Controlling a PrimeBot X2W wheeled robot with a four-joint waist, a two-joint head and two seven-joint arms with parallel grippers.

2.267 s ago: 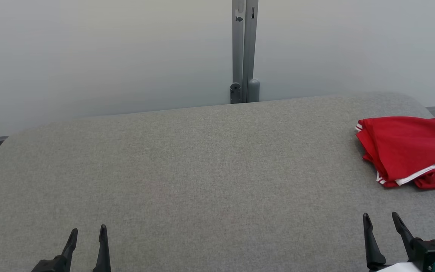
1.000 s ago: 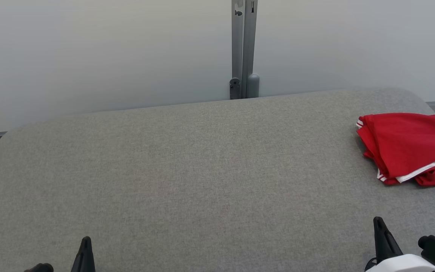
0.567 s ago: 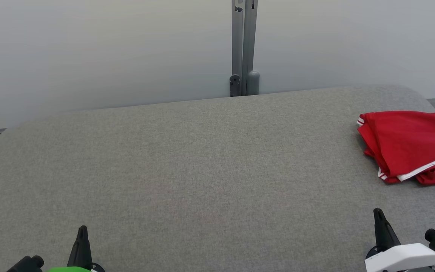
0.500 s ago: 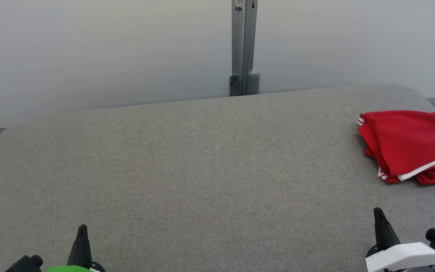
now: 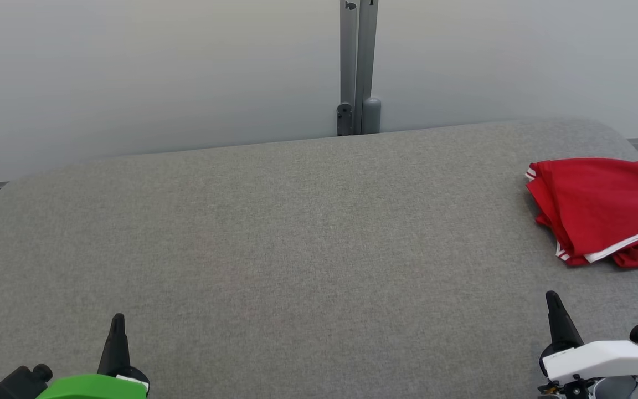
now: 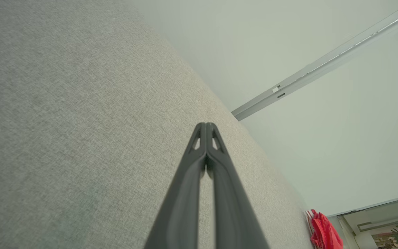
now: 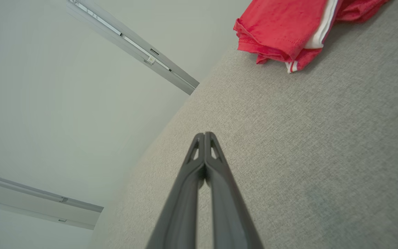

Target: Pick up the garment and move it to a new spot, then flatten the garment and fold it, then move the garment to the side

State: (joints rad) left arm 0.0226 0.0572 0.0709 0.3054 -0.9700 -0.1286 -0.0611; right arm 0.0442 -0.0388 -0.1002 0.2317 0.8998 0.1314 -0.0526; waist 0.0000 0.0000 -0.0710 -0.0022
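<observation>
Garment (image 5: pixel 601 205), red with white trim, lies folded at three o'clock on the grey worktop (image 5: pixel 297 233), near its edge; left hand (image 5: pixel 116 327) at seven o'clock and right hand (image 5: pixel 553 305) at five o'clock, both fully closed, empty, clear of it.

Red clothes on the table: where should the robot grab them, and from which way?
Probably the near-left corner of the red garment, where the white-striped hem pokes out. The folded layers all end there, loose enough to pinch. The shut right gripper sits just in front of it, so come from the near side, opening first.
</observation>
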